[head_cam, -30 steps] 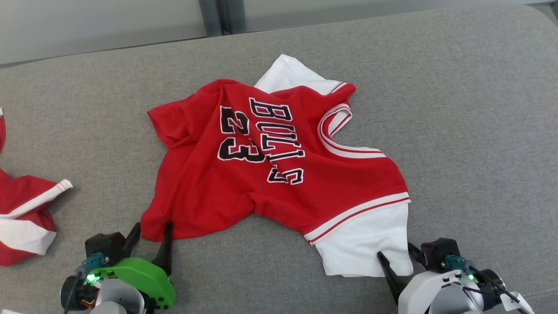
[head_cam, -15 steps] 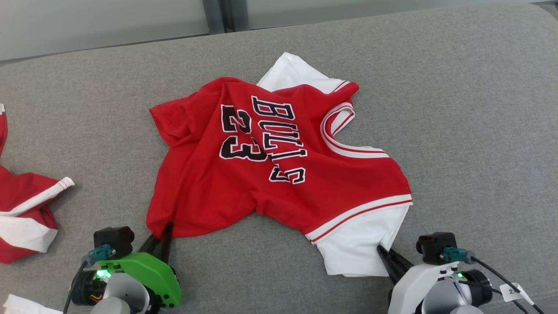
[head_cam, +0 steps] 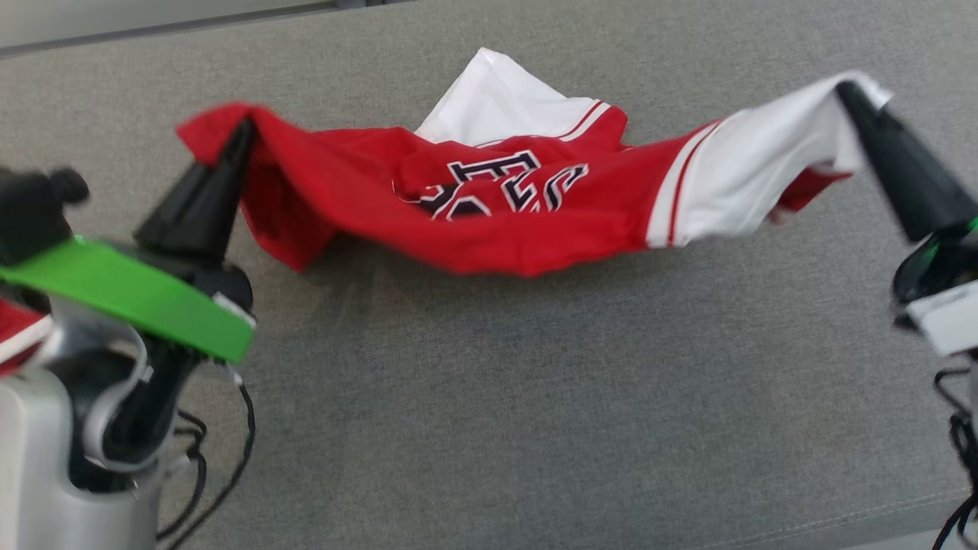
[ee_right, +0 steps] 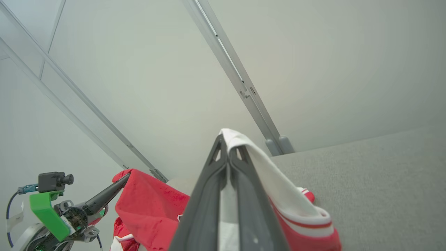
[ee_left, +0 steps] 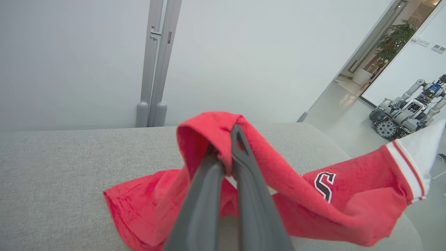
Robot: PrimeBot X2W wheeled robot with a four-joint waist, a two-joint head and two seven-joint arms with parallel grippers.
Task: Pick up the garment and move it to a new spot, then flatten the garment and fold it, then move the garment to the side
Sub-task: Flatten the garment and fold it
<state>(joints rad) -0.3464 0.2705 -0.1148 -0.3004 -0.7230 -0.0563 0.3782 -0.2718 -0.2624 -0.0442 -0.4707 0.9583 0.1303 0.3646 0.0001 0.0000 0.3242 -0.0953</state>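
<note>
- Garment [head_cam: 489,229] strung btwn both end effectors, above bench [head_cam: 535,397]; mid sags, far part on bench.
- Left end effector [head_cam: 243,130] grips garment's left corner, right end effector [head_cam: 844,92] its right end.
- 2nd garment [head_cam: 17,336] far left, partly behind left arm.

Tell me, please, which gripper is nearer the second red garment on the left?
Left. The left gripper, shut on the jersey, hangs near the second garment; the right gripper holds the jersey's opposite end, far off.
</note>
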